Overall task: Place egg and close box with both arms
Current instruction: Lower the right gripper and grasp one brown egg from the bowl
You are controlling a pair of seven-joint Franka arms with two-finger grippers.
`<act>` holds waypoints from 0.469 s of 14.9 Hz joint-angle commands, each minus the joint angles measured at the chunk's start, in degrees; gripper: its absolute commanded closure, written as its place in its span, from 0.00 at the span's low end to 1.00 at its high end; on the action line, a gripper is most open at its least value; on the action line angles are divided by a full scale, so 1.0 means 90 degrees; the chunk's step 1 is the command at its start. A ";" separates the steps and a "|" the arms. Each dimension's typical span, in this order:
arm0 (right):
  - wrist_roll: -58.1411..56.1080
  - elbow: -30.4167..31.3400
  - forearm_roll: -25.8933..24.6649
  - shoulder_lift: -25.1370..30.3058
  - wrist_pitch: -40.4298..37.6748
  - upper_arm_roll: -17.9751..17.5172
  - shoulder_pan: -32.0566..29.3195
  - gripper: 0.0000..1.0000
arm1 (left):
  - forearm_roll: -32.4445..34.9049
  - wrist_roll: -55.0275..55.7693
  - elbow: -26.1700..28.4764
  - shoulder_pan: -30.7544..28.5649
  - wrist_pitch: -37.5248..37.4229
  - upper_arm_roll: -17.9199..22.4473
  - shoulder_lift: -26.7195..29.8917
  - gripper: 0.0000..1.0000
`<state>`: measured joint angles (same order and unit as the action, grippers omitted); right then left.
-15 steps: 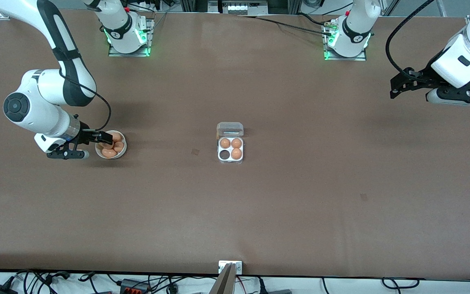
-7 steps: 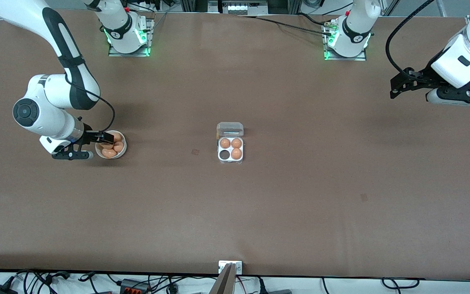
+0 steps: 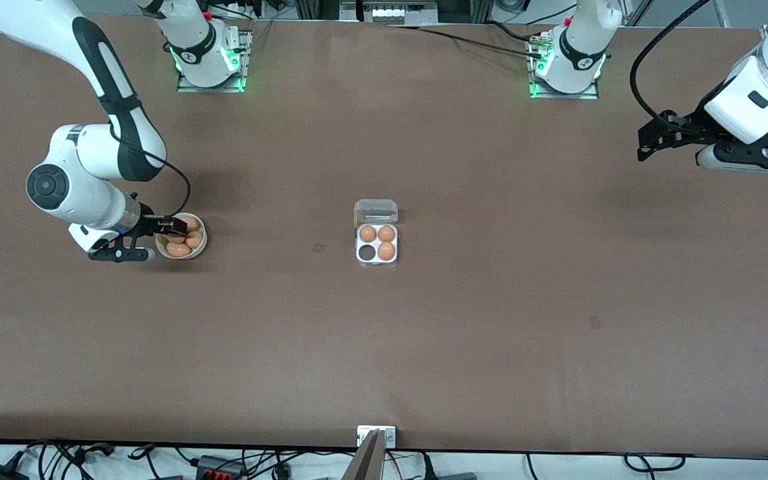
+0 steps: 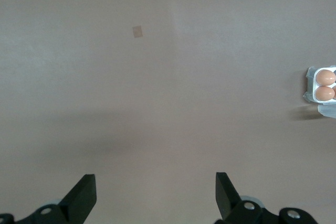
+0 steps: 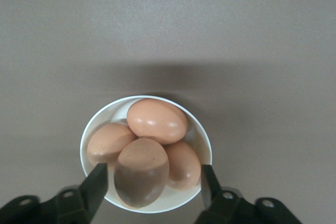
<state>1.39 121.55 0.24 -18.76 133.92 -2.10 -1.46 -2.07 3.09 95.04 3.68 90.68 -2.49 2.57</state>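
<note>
Brown matte tabletop (image 3: 491,333) filling frame. Green lights (image 3: 209,67) glowing at upper edge. Cables and power strips (image 3: 211,463) lying along white strip at bottom edge. Small dark patch (image 3: 319,248) showing mid-frame.

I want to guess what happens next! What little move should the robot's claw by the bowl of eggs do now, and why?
Probably pinch shut on the egg. The right claw is down in the bowl with a finger on each side of that egg, not yet touching it. The box has one empty cell and its lid is open. The left claw waits open over bare table.
</note>
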 commanded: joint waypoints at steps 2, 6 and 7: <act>0.0333 0.0020 -0.0085 0.0014 0.0071 -0.0011 0.0055 0.25 | 0.0132 -0.0099 -0.0218 0.0002 -0.0144 -0.0026 -0.0100 0.00; 0.0558 0.0010 -0.0085 -0.0025 0.0110 -0.0020 0.0191 0.28 | 0.0132 -0.0099 -0.0218 0.0002 -0.0144 -0.0026 -0.0100 0.00; 0.0558 0.0010 -0.0085 -0.0064 0.0158 -0.0020 0.0191 0.29 | 0.0132 -0.0099 -0.0218 0.0002 -0.0144 -0.0026 -0.0100 0.00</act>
<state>4.88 121.55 0.23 -18.90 134.10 -2.28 -0.19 -2.07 3.08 95.04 3.68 90.68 -2.50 2.57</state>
